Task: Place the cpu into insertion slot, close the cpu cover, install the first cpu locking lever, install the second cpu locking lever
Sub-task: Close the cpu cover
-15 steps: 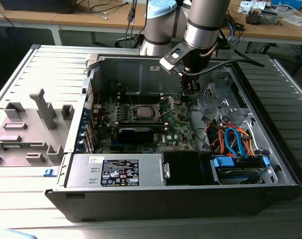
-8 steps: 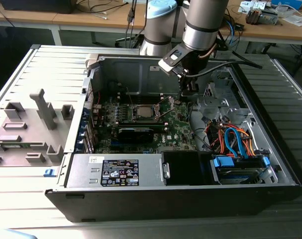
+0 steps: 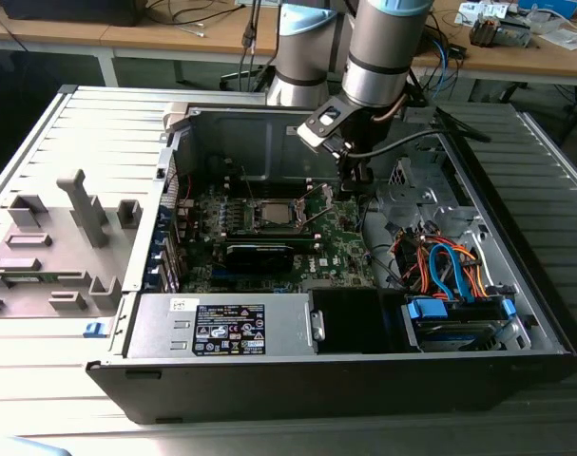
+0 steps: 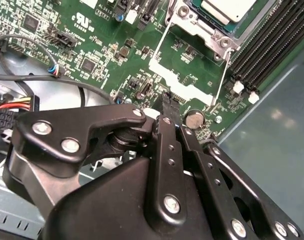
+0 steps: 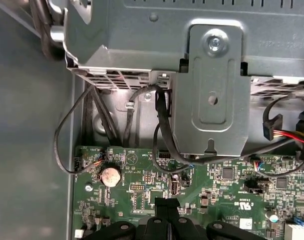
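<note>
The cpu sat in the insertion slot, which was hidden beneath it, near the middle of the green board and beside the black memory slots. The cpu cover stood open, swung away from the chip's silver top, so placing the chip looked done but closing the cover did not.

Two thin silvery side arms of the open cover ran out from the slot. One arm angled across the board and the other arm ran along the side nearest the memory slots. Both seemed to stand clear of the chip, so I judged closing the cover to be the step in hand. Closing it would call for a push on the open cover, over and down onto the chip, with little room for slip.

The gripper hung low over the board, near the board's edge and close to the round coin cell. Its fingers were pressed together on nothing. The tip was apart from the chip, near the free end of the open cover, though contact could not be judged.
</note>
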Available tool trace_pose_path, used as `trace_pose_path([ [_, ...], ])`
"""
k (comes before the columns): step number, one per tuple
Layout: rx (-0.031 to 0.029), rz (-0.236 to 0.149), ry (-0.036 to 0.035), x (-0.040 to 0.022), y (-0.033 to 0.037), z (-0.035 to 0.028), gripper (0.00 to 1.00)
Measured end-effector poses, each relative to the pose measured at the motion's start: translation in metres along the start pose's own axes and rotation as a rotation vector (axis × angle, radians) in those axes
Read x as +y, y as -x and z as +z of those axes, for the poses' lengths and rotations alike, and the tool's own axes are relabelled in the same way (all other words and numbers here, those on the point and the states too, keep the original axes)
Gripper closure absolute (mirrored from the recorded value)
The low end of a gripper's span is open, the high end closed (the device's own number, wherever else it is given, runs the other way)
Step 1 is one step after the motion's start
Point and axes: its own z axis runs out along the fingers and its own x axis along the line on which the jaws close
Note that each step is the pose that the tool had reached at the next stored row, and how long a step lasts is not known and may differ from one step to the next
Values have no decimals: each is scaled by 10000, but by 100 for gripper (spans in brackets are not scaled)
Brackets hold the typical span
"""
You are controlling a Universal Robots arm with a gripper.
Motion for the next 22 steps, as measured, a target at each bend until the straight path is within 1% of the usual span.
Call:
trace_pose_path([
  [2, -1, -5, 0, -24, -2, 18, 89],
  [4, 0, -5, 1, -91, -5, 25, 89],
  [6, 4, -6, 2, -181, -10, 27, 89],
  [8, 15, -30, 3, -221, -11, 29, 89],
  [10, 51, -178, 8, -267, -14, 34, 89],
  [11, 60, -214, 9, -288, -15, 35, 89],
  [17, 71, -337, 12, -404, -21, 44, 89],
  [20, 74, -356, 12, -484, -25, 48, 89],
  [22, 74, -357, 14, -503, -26, 48, 89],
])
